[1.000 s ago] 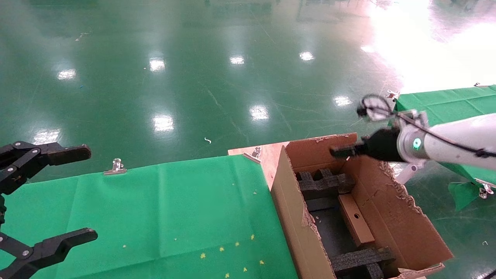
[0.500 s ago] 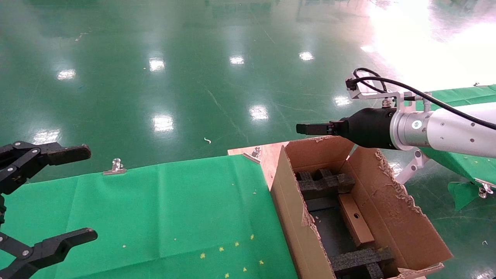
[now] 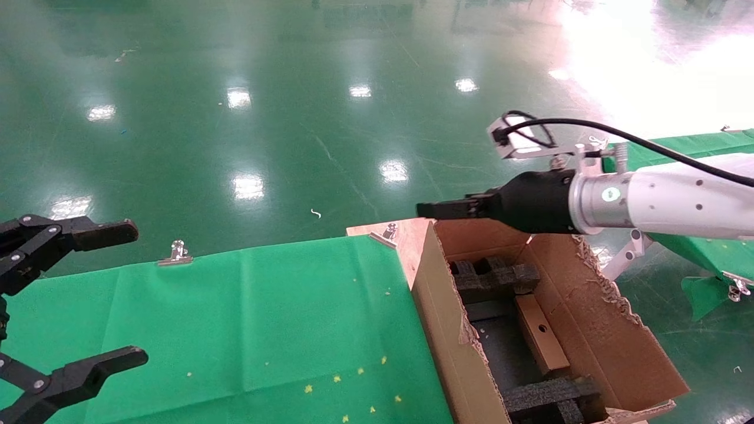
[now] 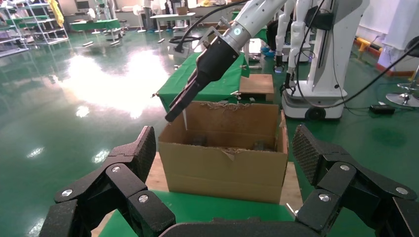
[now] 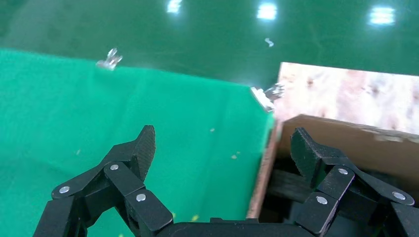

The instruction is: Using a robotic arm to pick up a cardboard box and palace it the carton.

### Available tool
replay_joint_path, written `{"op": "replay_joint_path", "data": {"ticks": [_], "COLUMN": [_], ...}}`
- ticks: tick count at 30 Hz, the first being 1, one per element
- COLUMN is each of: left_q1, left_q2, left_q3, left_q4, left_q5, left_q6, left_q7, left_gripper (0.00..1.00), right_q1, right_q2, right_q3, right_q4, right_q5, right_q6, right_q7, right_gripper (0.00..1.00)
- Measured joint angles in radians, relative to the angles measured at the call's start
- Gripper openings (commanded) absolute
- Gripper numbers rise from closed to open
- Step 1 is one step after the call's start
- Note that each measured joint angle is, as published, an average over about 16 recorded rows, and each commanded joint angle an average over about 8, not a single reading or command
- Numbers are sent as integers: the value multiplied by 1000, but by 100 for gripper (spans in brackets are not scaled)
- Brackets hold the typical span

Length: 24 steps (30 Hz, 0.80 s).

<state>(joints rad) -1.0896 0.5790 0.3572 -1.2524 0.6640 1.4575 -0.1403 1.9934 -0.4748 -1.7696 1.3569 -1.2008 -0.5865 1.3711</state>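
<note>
1. Box [image 3: 541, 334] already down inside carton [image 3: 612, 347], lying flat betw. black foam blocks [image 3: 493, 277] at far and near ends; placing step looks done.
2. Right gripper [image 3: 425, 209] above carton's far-left corner, over table edge, fingers spread wide, holding nothing.
3. Left gripper [image 3: 126, 294] parked over green cloth [image 3: 265, 312], jaws wide, empty.
4. Next, prob.: pull right arm clear w/o snagging ragged flaps.
5. Carton contents: foam blocks, slim box; dark flat object also visible.

Right gripper [image 5: 222, 148] spread wide, above green cloth [image 5: 99, 108], carton [image 5: 346, 133] edge
</note>
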Motion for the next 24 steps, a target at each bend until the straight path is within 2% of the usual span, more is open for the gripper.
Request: {"op": "replay_joint_path", "data": {"ticks": [17,24], "left_q1": [0,0], "left_q2": [0,0], "left_q3": [0,0], "left_q4": [0,0], "left_q5": [0,0], "left_q6": [0,0], "left_q7": [0,0], "left_gripper": [100,100], "right_q1": [-306,-369], "right_q2": [-45,-55], "right_q3": [497,599], "right_q4": [-24,-29], "right_q5": [157,189], "right_q6": [-303,-365], "right_q7": [-395,-476], "right_gripper": [100,100]}}
